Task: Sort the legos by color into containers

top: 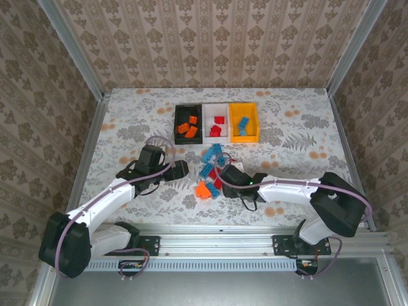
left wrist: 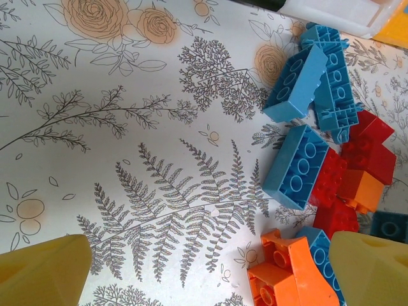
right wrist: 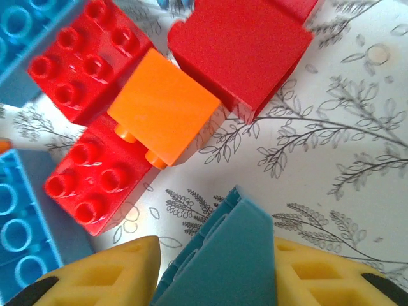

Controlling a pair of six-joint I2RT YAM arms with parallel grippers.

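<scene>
Top view: yellow bin upper centre, blue inside; loose pile mid-frame below. Pick step: right gripper pinches blue brick, bottom of wrist view. Next: lift clear, carry to yellow bin. Idle left gripper wide, empty.

Table cover: matt print of ferns and flowers; paper or cloth, cannot tell.

Legos: moulded plastic, smooth, with a soft sheen. The red brick and orange brick catch faint highlights. The blue brick in the right gripper looks satin.

Fingers of that gripper and of the left gripper: yellow plastic, matt, faintly grainy.

Black bin, white bin, yellow bin, toward the table's far edge: thin smooth plastic.

Rail at the near edge: brushed metal.

Arm shells: white plastic, glossy.
</scene>
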